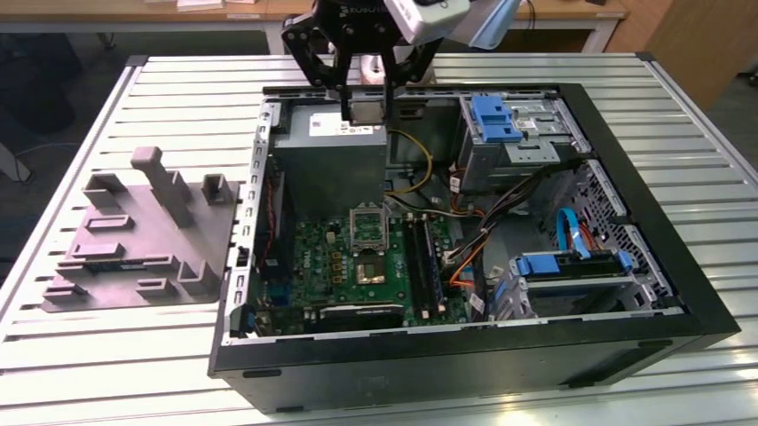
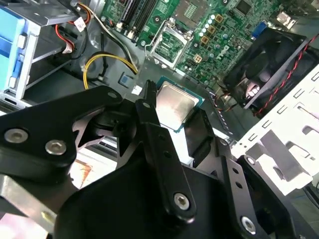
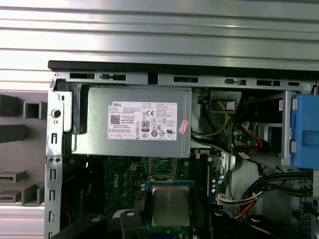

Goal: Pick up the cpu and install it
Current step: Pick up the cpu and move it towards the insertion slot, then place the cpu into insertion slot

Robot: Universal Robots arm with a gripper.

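Note:
My gripper (image 1: 365, 111) hangs above the far end of the open computer case (image 1: 663, 266), over the grey power-supply box (image 1: 337, 142). It is shut on the cpu (image 2: 174, 103), a small flat square chip with a dull silvery top, clamped by its edges between the black fingers (image 2: 149, 119). In the first wrist view the cpu (image 3: 170, 204) is level, above the green motherboard (image 3: 119, 179). The dark square socket (image 1: 371, 269), with its shiny metal frame (image 1: 367, 222), lies further along the motherboard (image 1: 343, 257) and is apart from the chip.
Blue drive brackets (image 1: 492, 117) and bundles of cables (image 1: 521, 191) fill the case on the exterior view's right. A black fan (image 2: 269, 64) sits by the board. A grey fixture block (image 1: 142, 235) stands on the slatted table (image 1: 711, 177) at the exterior view's left.

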